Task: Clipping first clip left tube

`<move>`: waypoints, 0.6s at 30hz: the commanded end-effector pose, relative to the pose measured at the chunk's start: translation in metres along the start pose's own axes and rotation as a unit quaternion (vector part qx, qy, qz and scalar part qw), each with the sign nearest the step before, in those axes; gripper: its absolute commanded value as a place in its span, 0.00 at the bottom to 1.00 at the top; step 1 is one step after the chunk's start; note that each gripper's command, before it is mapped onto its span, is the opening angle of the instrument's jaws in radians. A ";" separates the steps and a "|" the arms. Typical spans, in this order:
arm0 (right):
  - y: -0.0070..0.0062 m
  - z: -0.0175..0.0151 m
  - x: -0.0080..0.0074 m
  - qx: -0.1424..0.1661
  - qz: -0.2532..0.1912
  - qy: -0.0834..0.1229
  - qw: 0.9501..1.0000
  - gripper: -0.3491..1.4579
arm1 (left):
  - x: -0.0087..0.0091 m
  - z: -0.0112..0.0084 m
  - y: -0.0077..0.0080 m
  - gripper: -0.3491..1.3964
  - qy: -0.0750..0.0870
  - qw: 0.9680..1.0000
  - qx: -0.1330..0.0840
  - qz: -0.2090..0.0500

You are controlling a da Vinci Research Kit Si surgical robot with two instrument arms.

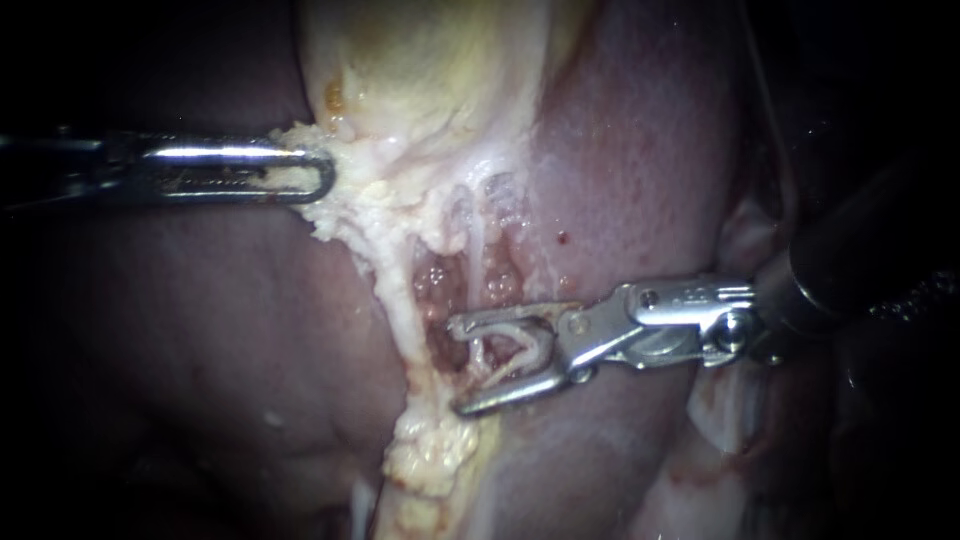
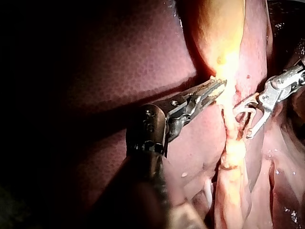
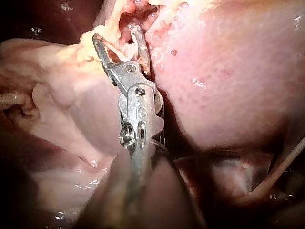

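Note:
My right instrument (image 1: 458,366) comes in from the right with its jaws open, just short of the left pale tube (image 1: 487,362) in the dissected pocket. A whitish clip (image 1: 533,340) seems to sit inside the jaws. The right wrist view shows the same jaws (image 3: 116,34) spread with the pale clip between them. My left instrument (image 1: 325,178) reaches in from the left, its jaws shut on the pale fatty edge of the gallbladder (image 1: 430,70) and holding it taut. In the left wrist view it (image 2: 221,86) grips that edge, with the right instrument (image 2: 241,122) just beyond.
Dark red liver (image 1: 200,330) lies on both sides of the pale strip of tissue. A lump of yellow fat (image 1: 432,455) hangs below the open jaws. More thin pale strands (image 1: 480,225) run above the pocket.

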 end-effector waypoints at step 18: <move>-0.0007 0.0068 0.0029 0.042 0.006 0.038 0.998 0.44 | 0.0001 0.0003 -0.0002 0.00 0.000 1.000 0.000 0.000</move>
